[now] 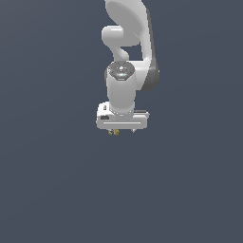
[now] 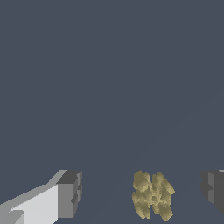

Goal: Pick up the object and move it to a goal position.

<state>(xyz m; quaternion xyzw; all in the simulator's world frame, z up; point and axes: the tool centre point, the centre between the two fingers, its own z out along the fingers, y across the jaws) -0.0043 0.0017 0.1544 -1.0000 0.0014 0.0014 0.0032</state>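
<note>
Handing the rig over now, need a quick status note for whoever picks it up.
Hand: open, pointing down, fingers apart on either side of the yellow lump, not touching it.
Lump: on the floor between the fingers, nearer one than the other; in the exterior view it just peeks out under the hand.
Done: hand is lined up over the lump.
Left: close, lift, carry to the goal. No goal marker shows in either view.

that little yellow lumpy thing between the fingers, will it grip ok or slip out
The lumpy cluster looks knobbly and uneven, so the pads would probably meet only high spots and it may twist. It looks tiny beside the open gripper, so it is likely light.
</note>
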